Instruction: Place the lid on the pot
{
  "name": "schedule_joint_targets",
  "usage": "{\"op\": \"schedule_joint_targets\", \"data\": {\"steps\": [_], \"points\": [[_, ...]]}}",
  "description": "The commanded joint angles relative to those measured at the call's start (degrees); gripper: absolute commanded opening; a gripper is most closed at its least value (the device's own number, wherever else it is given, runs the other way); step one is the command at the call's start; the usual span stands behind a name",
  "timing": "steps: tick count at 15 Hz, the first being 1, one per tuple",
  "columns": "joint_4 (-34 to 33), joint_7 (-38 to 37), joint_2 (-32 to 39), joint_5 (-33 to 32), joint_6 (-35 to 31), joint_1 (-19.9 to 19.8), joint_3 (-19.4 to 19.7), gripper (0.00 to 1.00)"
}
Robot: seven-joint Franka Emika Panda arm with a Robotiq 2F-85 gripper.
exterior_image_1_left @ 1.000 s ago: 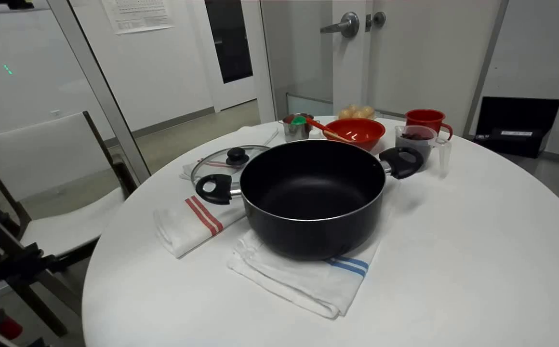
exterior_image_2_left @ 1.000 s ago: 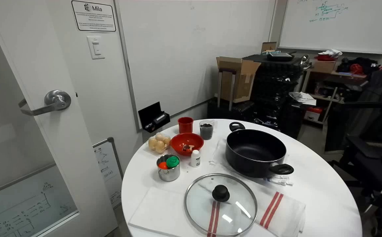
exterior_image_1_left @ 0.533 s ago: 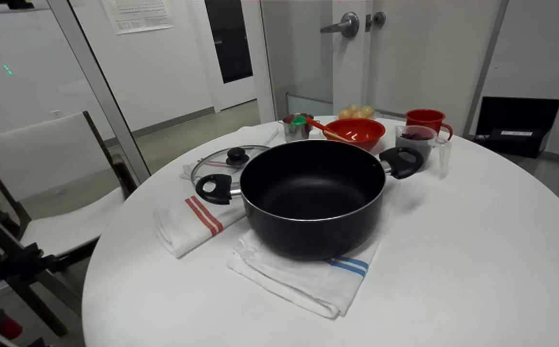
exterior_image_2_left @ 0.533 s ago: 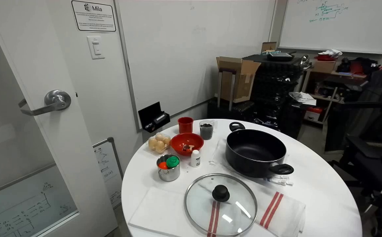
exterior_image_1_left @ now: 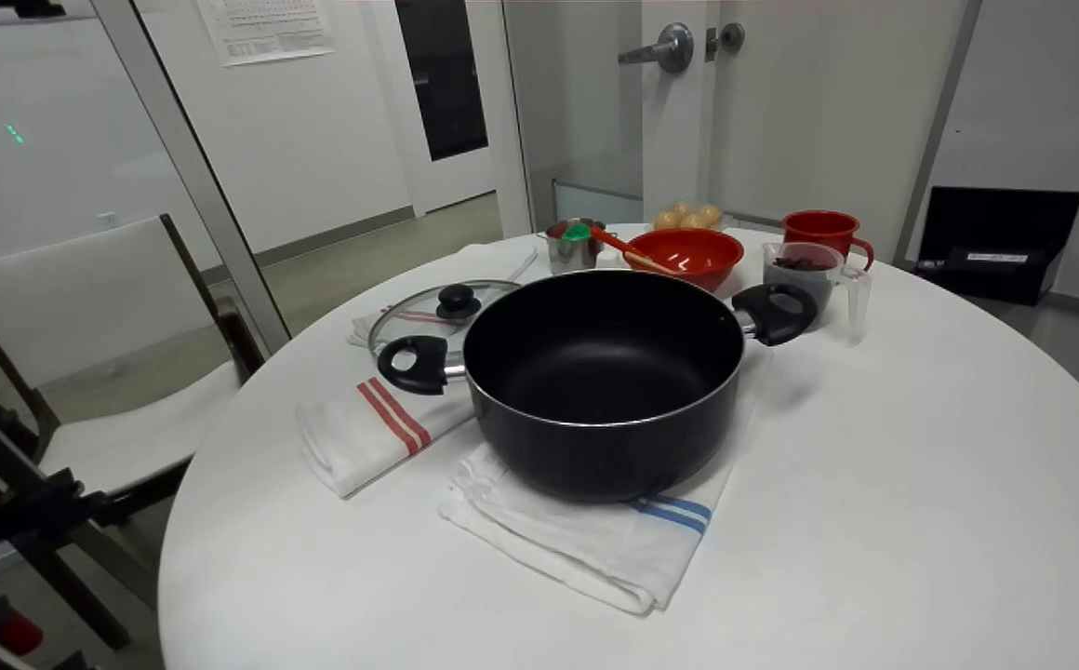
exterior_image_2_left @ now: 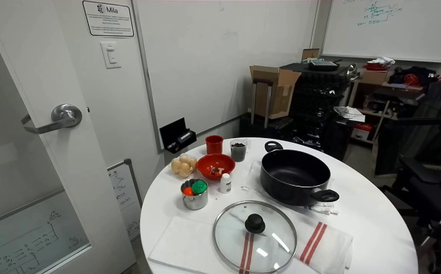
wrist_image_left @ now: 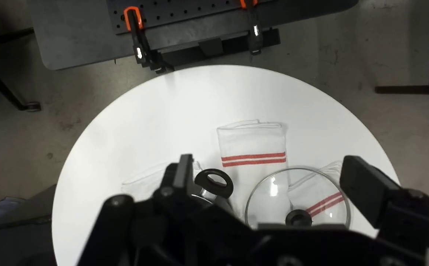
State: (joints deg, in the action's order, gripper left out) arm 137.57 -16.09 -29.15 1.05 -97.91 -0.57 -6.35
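The lid is round clear glass with a thin metal rim and a black knob. It lies flat, knob up, on white cloths and shows in both exterior views (exterior_image_1_left: 428,326) (exterior_image_2_left: 255,232) and in the wrist view (wrist_image_left: 273,199). The wide black pot stands upright and uncovered beside the lid, in both exterior views (exterior_image_1_left: 609,456) (exterior_image_2_left: 281,189). In the wrist view only a pot handle (wrist_image_left: 223,189) and a bit of rim show; the gripper hides the rest. My gripper (wrist_image_left: 270,171) is open and empty, high above the table, with the lid between its fingers in view. The exterior views do not show it.
Near the pot stand a red bowl (exterior_image_2_left: 207,167), a steel cup (exterior_image_2_left: 195,201), a white bottle (exterior_image_2_left: 226,183), an egg pack (exterior_image_2_left: 183,166), a red mug (exterior_image_2_left: 214,144) and a clear measuring cup (exterior_image_2_left: 238,152). Red-striped towels (wrist_image_left: 253,142) lie under the lid, a blue-striped towel (exterior_image_1_left: 586,549) under the pot.
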Motion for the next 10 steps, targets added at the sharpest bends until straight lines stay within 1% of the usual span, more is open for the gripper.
{"op": "schedule_joint_targets", "data": {"steps": [1,5,8,10], "points": [[-3.2,2.1,7.5,-1.6,-4.1,1.6,-1.2,1.00],[-5.9,3.1,16.7,-4.0,-11.5,3.2,-2.6,1.00],[-9.6,3.2,24.7,-6.7,-16.6,4.2,-3.0,1.00],[-12.5,3.3,29.9,-8.6,-18.9,5.0,-3.0,1.00]]}}
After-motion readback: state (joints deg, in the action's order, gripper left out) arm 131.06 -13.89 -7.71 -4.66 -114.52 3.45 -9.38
